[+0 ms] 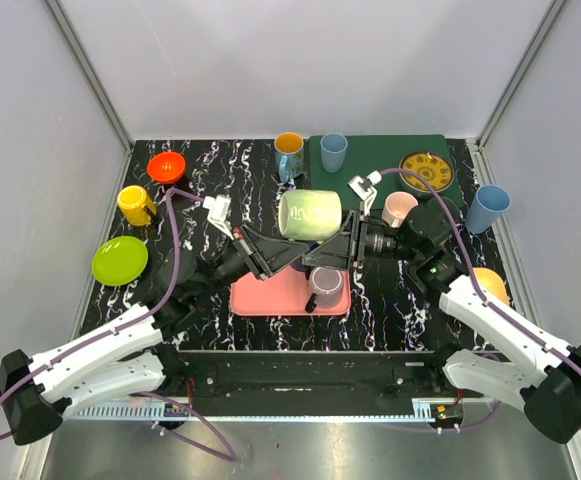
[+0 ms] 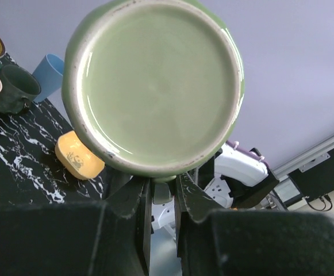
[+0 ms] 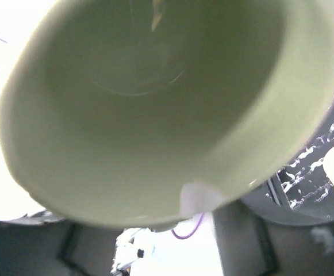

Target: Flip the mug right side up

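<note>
The mug [image 1: 310, 215], pale green, hangs on its side above the worktop [image 1: 220, 175] between the two arms, over the far edge of a pink tray [image 1: 280, 292]. Its base faces the left arm [image 1: 120, 345] and its mouth the right arm [image 1: 500, 325]. The left jaws are pressed almost together and pinch the mug at its lower side; whether that is the handle cannot be told. In the right wrist view a pale pad [image 3: 198, 198] lies against the mug's lower rim, but the right jaws stand spread and do not grip it. A grey mug [image 1: 325, 285] stands on the tray. A green mat [image 1: 380, 180] at the far right carries a blue cup [image 1: 333, 152] and a bowl [image 1: 427, 171] with a yellow pattern. An orange cup [image 1: 490, 282] near the right arm bears a brown print, too small to read. Small pale lettering also shows on the right arm's black wrist.
</note>
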{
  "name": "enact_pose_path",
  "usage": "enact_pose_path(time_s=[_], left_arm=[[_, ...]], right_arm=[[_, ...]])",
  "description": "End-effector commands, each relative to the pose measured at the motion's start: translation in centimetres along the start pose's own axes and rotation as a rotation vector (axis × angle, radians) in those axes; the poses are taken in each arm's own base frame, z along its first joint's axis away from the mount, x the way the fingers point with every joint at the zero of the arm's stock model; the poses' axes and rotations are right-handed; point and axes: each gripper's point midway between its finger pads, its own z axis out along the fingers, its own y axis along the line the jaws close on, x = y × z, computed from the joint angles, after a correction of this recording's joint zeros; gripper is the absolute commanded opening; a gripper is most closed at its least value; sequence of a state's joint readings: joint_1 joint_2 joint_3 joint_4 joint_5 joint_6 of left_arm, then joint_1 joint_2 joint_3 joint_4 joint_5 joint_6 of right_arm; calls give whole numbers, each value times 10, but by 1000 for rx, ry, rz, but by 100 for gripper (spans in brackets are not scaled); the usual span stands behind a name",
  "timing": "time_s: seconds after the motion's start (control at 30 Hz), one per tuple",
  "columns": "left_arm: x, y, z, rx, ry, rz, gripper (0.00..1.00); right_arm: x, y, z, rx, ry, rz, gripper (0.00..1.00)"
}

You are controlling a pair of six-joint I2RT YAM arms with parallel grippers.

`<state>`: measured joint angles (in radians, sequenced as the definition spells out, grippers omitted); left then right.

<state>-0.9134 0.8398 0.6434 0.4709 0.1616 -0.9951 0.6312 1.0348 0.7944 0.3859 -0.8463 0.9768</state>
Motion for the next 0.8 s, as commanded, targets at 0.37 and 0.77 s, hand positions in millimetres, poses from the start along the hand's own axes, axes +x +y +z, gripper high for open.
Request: enact_pose_path(time_s=[0.37,0.77], left_arm=[[-8,-30,-4,159,-45,-5,0],[-47,26,-51,-221,-246,116,96]], right_arm=[[-27,30,8,-121,-82,-45,0],[-72,-13,-42,489,-253,-285,0]])
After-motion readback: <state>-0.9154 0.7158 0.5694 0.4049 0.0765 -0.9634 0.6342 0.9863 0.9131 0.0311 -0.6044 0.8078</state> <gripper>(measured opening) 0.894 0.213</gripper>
